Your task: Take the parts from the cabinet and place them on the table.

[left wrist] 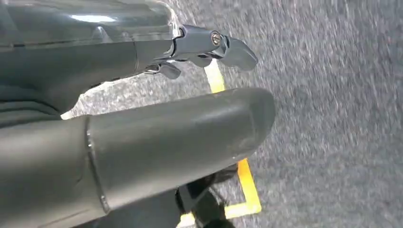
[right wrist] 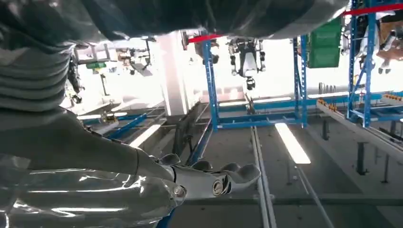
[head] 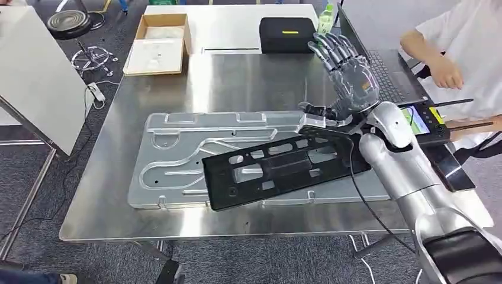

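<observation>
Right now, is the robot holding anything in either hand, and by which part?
Nothing is held. The right hand is raised above the table, fingers spread, clear of the black part. The left hand hangs over the floor.

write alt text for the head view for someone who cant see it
The robot's right hand is raised, fingers spread and holding nothing, above a steel table where a black slotted part lies across a larger silver panel. A cardboard box and black case sit at the far edge; a person stands alongside.
</observation>
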`<state>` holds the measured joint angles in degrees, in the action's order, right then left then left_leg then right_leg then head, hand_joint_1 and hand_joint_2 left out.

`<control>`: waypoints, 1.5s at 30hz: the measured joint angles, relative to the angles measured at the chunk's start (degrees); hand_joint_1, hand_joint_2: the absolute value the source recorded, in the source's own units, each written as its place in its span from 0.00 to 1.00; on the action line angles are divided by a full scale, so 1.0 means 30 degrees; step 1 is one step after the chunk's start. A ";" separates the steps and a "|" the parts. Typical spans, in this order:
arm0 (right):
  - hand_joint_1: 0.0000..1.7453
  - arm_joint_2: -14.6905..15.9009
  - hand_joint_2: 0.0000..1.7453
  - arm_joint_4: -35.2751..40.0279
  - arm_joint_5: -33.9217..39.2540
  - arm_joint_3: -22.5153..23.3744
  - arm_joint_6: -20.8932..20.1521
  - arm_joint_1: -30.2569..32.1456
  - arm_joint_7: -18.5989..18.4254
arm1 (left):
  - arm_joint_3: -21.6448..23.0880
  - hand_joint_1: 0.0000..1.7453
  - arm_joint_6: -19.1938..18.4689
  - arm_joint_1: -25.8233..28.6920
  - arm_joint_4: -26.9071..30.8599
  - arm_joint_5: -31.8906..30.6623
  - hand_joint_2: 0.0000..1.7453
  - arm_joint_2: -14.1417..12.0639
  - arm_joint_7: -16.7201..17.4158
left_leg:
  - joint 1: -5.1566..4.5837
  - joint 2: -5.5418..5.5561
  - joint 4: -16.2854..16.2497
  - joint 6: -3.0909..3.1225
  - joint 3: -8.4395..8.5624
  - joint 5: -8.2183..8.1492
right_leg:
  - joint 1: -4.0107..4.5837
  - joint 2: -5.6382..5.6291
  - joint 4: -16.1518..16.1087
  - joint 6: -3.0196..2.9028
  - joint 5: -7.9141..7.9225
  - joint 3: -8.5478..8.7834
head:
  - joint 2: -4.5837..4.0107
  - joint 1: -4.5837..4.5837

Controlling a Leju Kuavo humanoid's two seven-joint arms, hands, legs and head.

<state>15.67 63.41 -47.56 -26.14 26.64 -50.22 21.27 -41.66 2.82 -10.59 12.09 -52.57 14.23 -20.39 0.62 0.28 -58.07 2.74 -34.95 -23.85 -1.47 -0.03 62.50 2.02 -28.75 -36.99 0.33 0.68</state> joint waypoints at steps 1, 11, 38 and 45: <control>0.00 -0.0015 0.00 0.0036 0.0000 0.0080 0.0000 0.0011 0.0000 | 0.0000 0.00 -0.0007 -0.0034 0.0000 0.0000 0.00 0.0000 0.0007 | -0.0039 -0.0001 -0.0005 0.0071 -0.0141 0.0087 | 0.0007 -0.0002 0.1385 0.0035 -0.0993 -0.0473 | 0.0000 0.0015; 0.00 -0.0226 0.00 0.0401 -0.0036 0.0444 -0.0153 0.0227 0.0095 | -0.0007 0.00 -0.0051 -0.0156 0.0000 -0.0029 0.00 0.0029 0.0109 | -0.0256 0.0029 -0.0175 -0.0365 -0.1288 0.1269 | 0.0319 -0.0024 -0.1357 -0.0350 -0.0337 0.2415 | 0.0000 0.0007; 0.00 -0.0379 0.00 0.0926 -0.0087 0.1544 -0.0284 0.0817 0.0270 | -0.0022 0.00 -0.0058 -0.0287 -0.0007 -0.0073 0.00 0.0015 0.0102 | -0.0115 -0.0152 -0.0097 -0.0089 -0.0835 0.0505 | 0.0028 0.0093 0.1704 0.0111 0.0698 0.0669 | 0.0000 0.0022; 0.00 -0.0488 0.00 0.1238 -0.0270 0.1821 -0.0153 0.1007 0.0291 | -0.0036 0.00 -0.0051 -0.0272 -0.0007 -0.0153 0.00 -0.0029 0.0117 | -0.0148 -0.0018 -0.0720 -0.0845 -0.1658 0.0336 | 0.0047 0.0229 -0.1363 -0.0688 0.0300 0.1868 | 0.0000 0.0037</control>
<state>14.21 67.12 -48.37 -20.68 26.18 -47.20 22.14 -41.77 2.67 -11.41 12.07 -53.03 14.14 -20.04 0.18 0.23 -60.23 0.21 -39.92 -22.85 -1.33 0.66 58.41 -0.04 -27.85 -31.38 0.33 0.79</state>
